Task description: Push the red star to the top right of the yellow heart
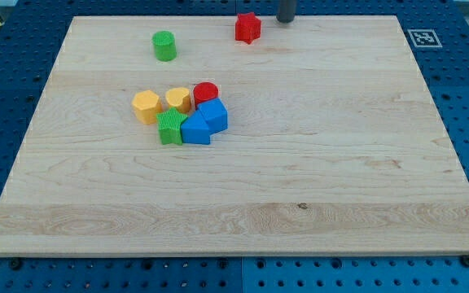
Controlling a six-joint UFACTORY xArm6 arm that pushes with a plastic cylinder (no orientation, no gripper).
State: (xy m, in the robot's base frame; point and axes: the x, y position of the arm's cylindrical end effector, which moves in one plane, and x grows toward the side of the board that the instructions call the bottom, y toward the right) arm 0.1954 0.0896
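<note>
Pincer: none fitted, state not applicable | tip (286, 21) stood at desk (340, 163) top edge, just right of red star (248, 27) | yellow heart (178, 99) sat well apart, in cluster.

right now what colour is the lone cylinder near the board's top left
Green: the green cylinder, seen in the camera view.

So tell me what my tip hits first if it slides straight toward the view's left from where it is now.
Probably the red star. My tip sits just to its right near the board's top edge, with bare wood between them. Depth is unclear, so it might only clip the star's far side.
</note>
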